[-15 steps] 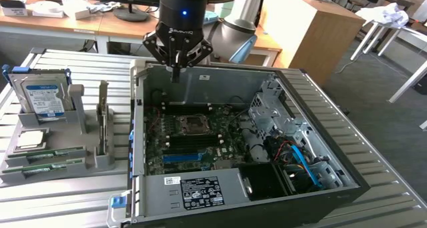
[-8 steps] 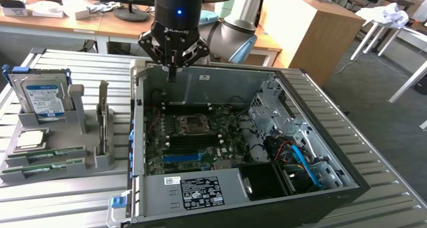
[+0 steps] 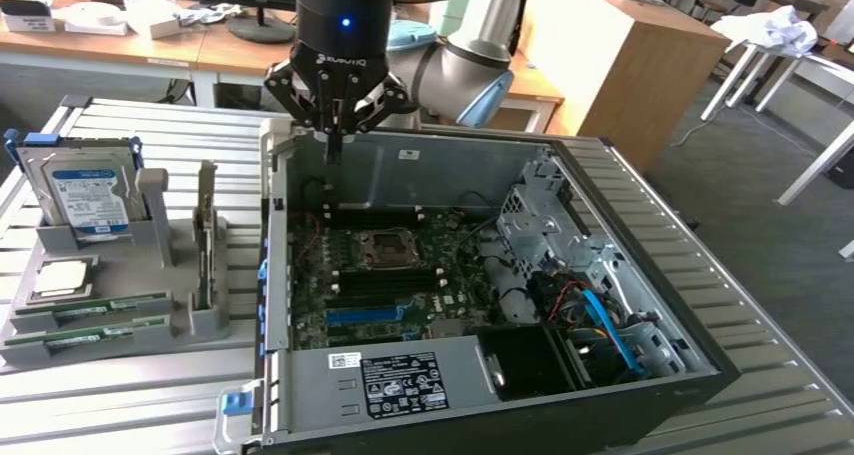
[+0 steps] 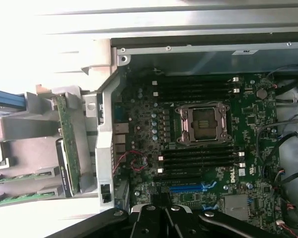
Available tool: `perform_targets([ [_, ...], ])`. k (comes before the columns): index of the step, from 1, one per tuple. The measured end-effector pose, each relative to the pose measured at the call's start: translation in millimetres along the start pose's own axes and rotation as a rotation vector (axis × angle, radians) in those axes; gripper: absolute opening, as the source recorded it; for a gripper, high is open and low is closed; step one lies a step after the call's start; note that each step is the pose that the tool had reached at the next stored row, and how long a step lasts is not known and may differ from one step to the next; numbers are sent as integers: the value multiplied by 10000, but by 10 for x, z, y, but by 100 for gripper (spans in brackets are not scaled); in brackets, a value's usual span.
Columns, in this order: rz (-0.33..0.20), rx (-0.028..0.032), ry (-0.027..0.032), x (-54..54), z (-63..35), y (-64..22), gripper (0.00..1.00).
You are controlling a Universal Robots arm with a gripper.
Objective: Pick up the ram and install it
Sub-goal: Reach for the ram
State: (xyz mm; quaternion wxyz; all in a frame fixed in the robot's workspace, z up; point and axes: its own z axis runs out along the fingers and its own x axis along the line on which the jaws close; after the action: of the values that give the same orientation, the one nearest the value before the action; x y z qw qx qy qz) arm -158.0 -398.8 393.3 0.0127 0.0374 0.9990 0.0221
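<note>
Two green ram sticks (image 3: 94,308) (image 3: 87,337) lie on edge in the slots of a grey holder (image 3: 187,325), at the exterior view's left of the open computer case (image 3: 627,275). The wrist view catches these ram sticks (image 4: 15,176) (image 4: 10,198) at its edge. My gripper (image 3: 334,155) hangs shut over the far wall of the case, above the motherboard (image 3: 387,275), with nothing between its fingers. In the wrist view the shut gripper (image 4: 161,213) points down over the motherboard (image 4: 203,148), whose black memory slots (image 4: 198,158) flank the bare processor socket (image 4: 203,121).
The holder also carries a silver hard drive (image 3: 87,195), a processor chip (image 3: 64,275) and an upright grey card (image 3: 207,235). Cables and a drive cage (image 3: 587,315) fill the case's right side. A power supply (image 3: 400,380) sits at its near end. Desks stand behind.
</note>
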Motion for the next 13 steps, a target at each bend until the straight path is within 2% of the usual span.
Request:
perform_targets([
  [13, -1, 0, 0, 125, -3, -9, 11],
])
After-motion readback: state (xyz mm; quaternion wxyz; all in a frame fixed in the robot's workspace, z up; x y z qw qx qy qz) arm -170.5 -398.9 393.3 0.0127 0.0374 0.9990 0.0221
